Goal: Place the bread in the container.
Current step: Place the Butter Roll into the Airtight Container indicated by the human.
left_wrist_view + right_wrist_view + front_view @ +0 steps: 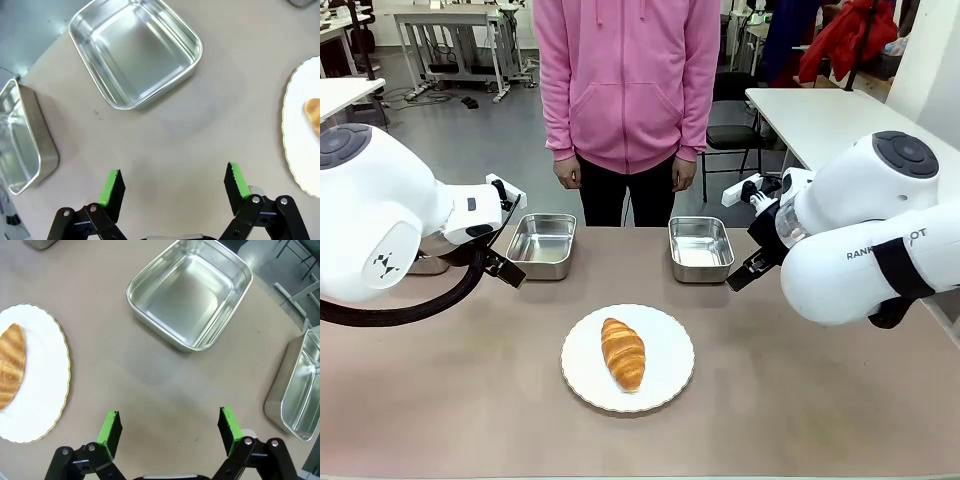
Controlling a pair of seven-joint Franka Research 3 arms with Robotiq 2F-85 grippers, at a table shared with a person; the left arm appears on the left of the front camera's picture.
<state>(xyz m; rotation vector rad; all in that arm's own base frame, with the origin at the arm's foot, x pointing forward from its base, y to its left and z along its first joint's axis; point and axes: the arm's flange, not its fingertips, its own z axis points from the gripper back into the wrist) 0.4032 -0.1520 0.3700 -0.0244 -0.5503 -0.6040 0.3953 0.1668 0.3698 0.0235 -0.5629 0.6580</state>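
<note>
Croissant (623, 352) sat lengthwise on the white scallop-edged plate (665, 385), mid-table (820, 400) on the robot's side, not in any pan. Two shiny steel pans stood beyond it toward the person: left-centre pan (542, 245) and right-centre pan (700, 248), both empty, well apart from each other and from the plate. Couldn't tell from the frames which pan was the target. Left gripper (174, 181) hovered over bare tabletop with jaws spread wide and nothing between the green pads; in its wrist view the left-centre pan lay ahead, a further pan (22, 140) sat at the picture's left edge, and the plate rim with a sliver of croissant was at the right edge. Right gripper (169, 425) was the same: jaws wide apart, empty, above bare table, right-centre pan ahead, another pan (300, 390) at the right edge, plate and croissant at the left. Neither claw touched anything. Person in a pink hoodie (625, 80) stood at the far side, hands down by the hips, off the table
</note>
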